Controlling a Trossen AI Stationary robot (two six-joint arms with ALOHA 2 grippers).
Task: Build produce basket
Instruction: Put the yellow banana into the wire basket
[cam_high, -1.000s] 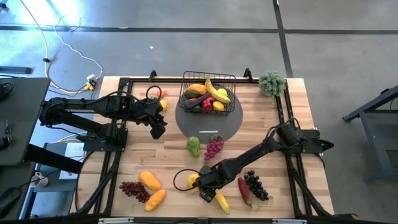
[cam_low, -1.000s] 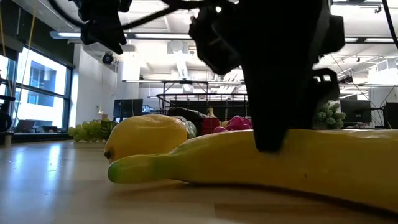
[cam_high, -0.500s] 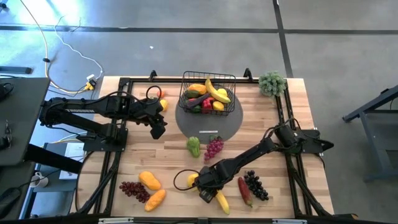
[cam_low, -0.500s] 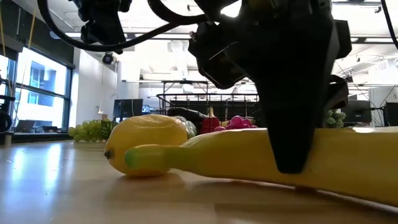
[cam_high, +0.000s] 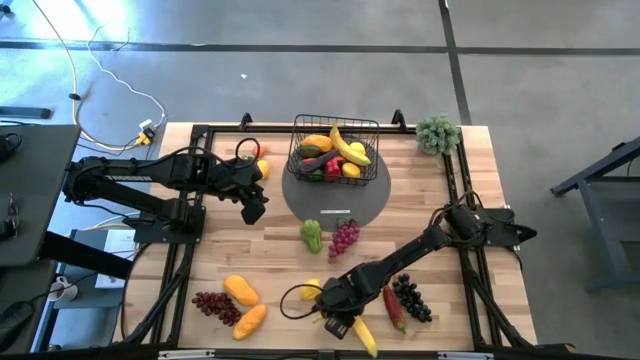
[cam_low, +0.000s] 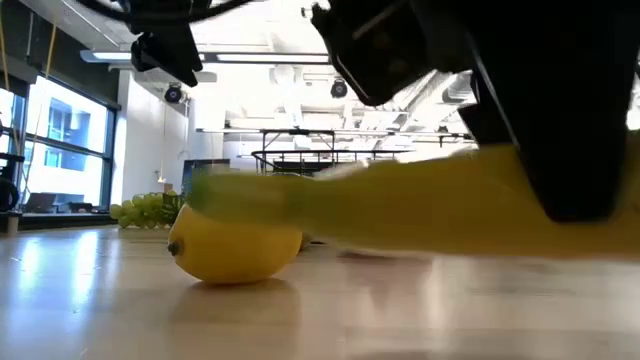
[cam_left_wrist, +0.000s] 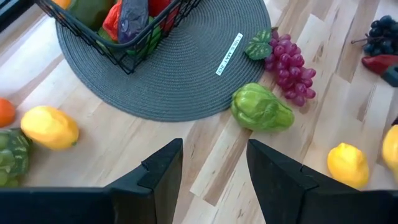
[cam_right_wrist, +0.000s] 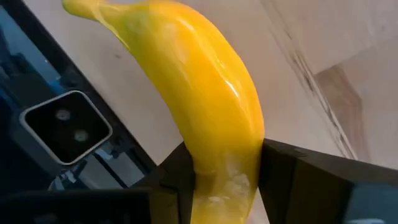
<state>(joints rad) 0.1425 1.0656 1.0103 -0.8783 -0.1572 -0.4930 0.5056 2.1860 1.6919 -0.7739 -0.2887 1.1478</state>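
While clamped, right pincer (cam_right_wrist: 227, 177) grips banana (cam_right_wrist: 205, 93)

Basket (cam_high: 335, 150) on mat (cam_high: 335, 195), at table's (cam_high: 270, 255) far middle; produce inside. Plant (cam_high: 437, 133) at far right corner. Pear (cam_high: 312, 235) and grapes (cam_high: 344, 237) side by side just before mat. Left gripper (cam_high: 254, 205) above table left of mat. Right gripper (cam_high: 338, 322) at near edge, closed on banana (cam_high: 362, 337), lifted off table in low view. Lemon (cam_high: 311, 290) just behind it. Pepper (cam_high: 392, 308) and second bunch (cam_high: 412, 298) to its right. Third bunch (cam_high: 216, 306) and two fruits (cam_high: 244, 305) at near left.
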